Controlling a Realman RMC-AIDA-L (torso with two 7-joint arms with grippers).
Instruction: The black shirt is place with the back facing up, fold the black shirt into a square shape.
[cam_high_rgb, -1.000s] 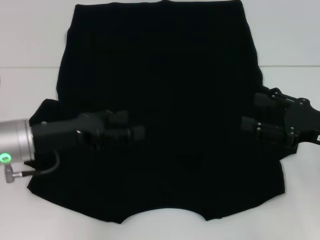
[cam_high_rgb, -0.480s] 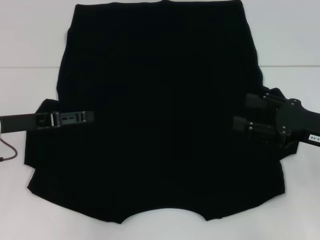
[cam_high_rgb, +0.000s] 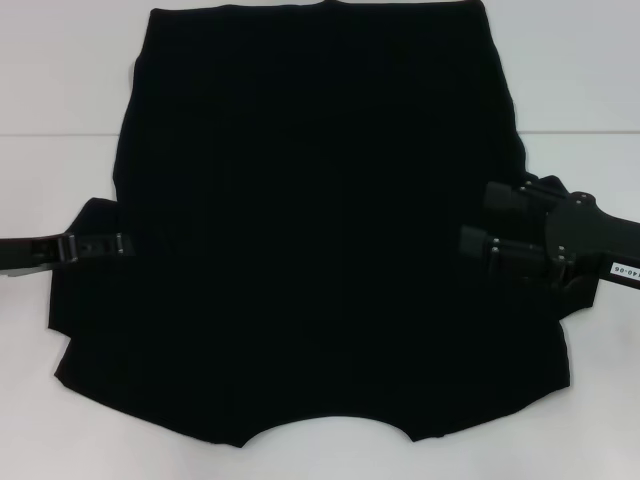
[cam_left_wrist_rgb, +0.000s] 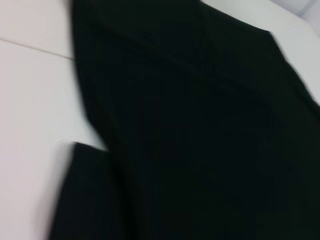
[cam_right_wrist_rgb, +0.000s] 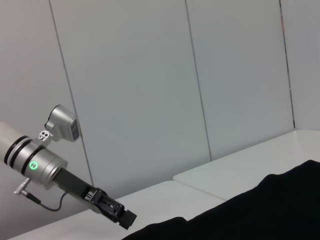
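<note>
The black shirt (cam_high_rgb: 320, 230) lies flat on the white table (cam_high_rgb: 60, 90), spread wide, plain side up, with its curved neck edge nearest the robot. The right gripper (cam_high_rgb: 478, 228) reaches in over the shirt's right edge, level with the sleeve; its two fingers (cam_high_rgb: 500, 198) are parted with fabric beneath and nothing clamped between them. The left gripper (cam_high_rgb: 125, 243) lies low over the shirt's left sleeve, pointing inward; whether its jaws are parted or closed cannot be determined. In the right wrist view, the left gripper (cam_right_wrist_rgb: 122, 216) hangs just above the shirt's edge (cam_right_wrist_rgb: 260, 210).
</note>
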